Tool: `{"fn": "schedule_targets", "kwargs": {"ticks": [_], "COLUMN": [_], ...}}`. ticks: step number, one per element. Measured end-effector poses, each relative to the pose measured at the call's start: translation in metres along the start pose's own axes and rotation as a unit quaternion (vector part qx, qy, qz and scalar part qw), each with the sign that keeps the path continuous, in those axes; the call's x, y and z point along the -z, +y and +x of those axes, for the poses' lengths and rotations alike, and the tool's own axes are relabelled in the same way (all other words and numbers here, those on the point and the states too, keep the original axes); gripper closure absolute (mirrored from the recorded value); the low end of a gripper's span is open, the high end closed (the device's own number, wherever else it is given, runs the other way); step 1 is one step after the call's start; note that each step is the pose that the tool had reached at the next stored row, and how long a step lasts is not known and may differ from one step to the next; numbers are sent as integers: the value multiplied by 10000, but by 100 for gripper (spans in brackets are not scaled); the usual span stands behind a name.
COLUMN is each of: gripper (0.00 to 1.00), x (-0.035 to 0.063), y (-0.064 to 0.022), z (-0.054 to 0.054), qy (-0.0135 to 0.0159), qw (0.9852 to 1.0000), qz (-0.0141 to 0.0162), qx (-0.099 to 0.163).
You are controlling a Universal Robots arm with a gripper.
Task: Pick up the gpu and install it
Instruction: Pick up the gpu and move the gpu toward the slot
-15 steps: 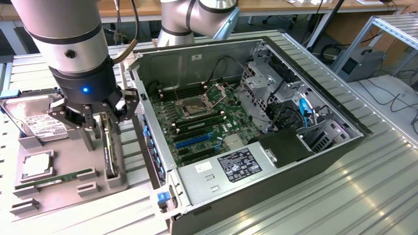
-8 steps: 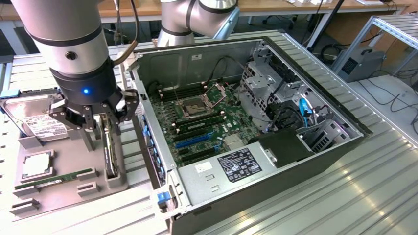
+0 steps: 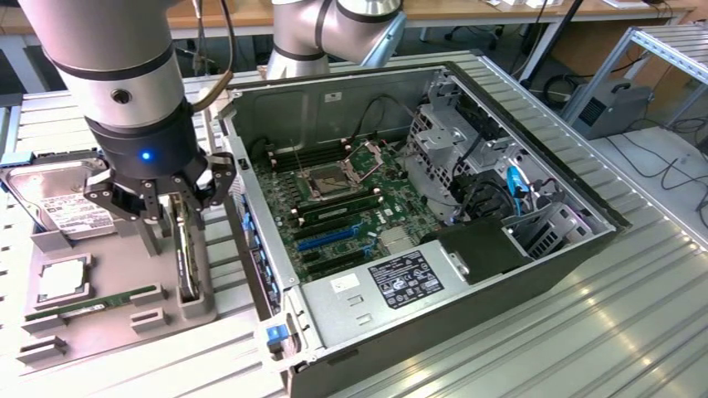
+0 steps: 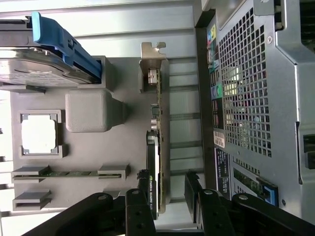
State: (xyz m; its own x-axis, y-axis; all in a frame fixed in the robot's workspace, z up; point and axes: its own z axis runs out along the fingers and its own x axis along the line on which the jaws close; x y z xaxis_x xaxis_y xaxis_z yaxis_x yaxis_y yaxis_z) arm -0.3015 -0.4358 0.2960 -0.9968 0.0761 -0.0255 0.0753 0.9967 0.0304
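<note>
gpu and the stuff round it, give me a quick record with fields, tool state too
gpu: on edge in a slot of the grey holder
tool: open, down over the gpu, a finger on each side, not closed
also on holder: hard drive, cpu, ram stick
computer case: open, beside the holder, motherboard showing
task state: gpu not yet lifted

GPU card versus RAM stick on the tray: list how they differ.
The black GPU card with silver end bracket stands tall above the grey plastic tray; the slim green RAM stick sits low. The card is longer than the stick. The gripper flanks the card with open jaws, not the stick. Both rest in that tray.
</note>
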Motion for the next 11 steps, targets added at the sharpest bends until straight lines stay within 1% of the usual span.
{"fn": "schedule_targets", "kwargs": {"ticks": [11], "gripper": [58], "x": [-55], "y": [2], "z": [24], "qy": [0], "qw": [10000], "qz": [1], "qx": [0]}}
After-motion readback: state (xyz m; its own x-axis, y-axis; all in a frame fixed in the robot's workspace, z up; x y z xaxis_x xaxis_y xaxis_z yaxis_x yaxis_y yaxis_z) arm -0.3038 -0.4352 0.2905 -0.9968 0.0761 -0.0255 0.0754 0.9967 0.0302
